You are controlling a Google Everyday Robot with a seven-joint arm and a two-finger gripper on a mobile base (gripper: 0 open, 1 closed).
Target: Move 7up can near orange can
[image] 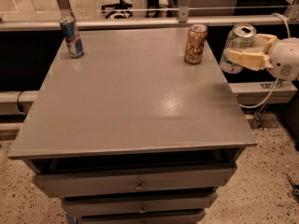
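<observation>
7up can point(237, 41): silver-white with green markings, silver pull-tab top facing up; long axis near upright, top leaning slightly right. Held in the air just past the table's point(140, 106) right edge, right of the upright orange can point(195, 44). Gripper point(240, 54): cream fingers clamped on it.

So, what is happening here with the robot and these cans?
The robot's end effector is shut on the 7up can, holding it in the air just past the side edge of the table. The orange can stands upright on the table near that edge, apart from it. A slim blue can stands at the opposite far corner.
</observation>
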